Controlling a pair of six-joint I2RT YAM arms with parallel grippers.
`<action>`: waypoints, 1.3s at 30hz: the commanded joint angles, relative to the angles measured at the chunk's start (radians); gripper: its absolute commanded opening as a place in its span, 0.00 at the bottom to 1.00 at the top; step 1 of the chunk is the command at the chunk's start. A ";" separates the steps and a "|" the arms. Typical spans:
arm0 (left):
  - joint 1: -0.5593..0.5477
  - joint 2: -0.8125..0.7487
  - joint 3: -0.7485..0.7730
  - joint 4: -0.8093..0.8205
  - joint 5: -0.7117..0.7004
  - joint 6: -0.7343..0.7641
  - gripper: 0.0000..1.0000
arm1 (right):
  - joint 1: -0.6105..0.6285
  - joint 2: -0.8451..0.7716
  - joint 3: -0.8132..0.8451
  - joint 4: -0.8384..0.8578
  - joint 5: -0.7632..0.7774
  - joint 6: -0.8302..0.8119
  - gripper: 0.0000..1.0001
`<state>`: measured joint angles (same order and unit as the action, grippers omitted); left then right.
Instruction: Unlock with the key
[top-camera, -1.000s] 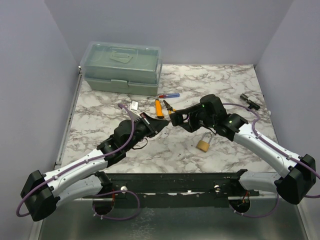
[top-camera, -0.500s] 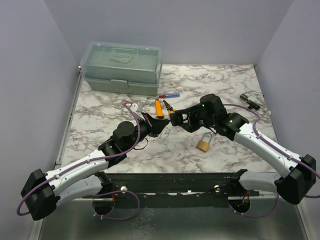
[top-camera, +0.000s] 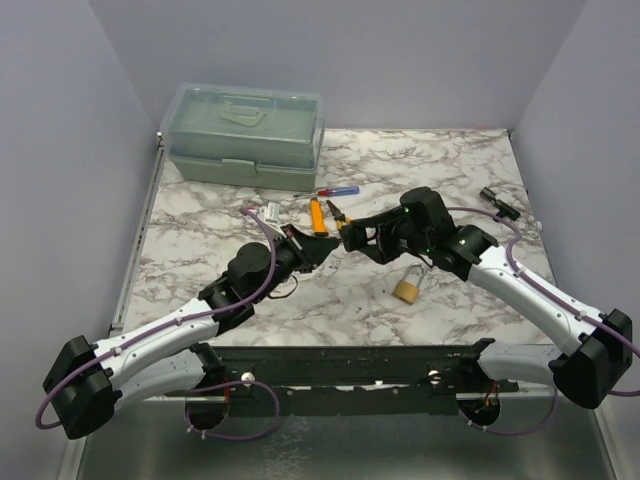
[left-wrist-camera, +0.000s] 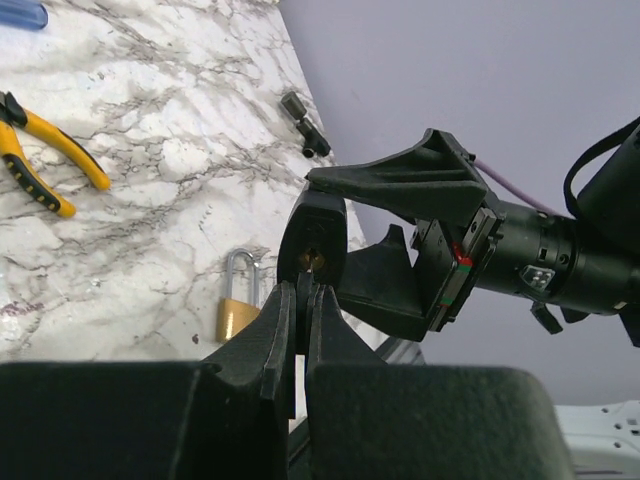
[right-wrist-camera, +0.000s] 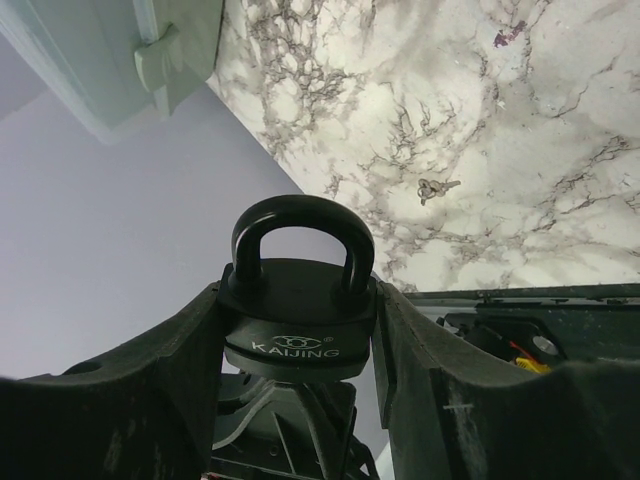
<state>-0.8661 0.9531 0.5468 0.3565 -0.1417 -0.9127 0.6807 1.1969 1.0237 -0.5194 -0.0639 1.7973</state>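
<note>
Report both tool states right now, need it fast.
Left tool: closed on the key, tip at the black padlock keyhole.
Right tool: closed on the black padlock.

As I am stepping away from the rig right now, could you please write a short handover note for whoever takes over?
Left gripper: shut on the key, with its tip at the keyway.
Right gripper: shut on the black padlock, held above the table with its keyway facing the left arm.
Done: key and lock are picked up and lined up.
Left: the shackle looks closed, and I cannot tell whether the key is seated. Push it in, turn it, and open the shackle.
A brass padlock lies on the table, not held.
</note>
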 joint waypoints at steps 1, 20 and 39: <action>0.012 0.034 -0.054 -0.006 -0.077 -0.134 0.00 | 0.035 -0.044 0.023 0.091 -0.146 0.019 0.00; 0.012 0.155 -0.040 0.195 0.023 0.032 0.00 | 0.051 0.003 0.041 0.137 -0.172 -0.007 0.00; 0.016 0.152 -0.054 0.156 -0.032 -0.109 0.00 | 0.051 -0.029 0.033 0.134 -0.140 -0.025 0.00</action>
<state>-0.8566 1.0698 0.5095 0.5560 -0.1249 -0.9184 0.6853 1.2209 1.0237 -0.4973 -0.0425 1.7710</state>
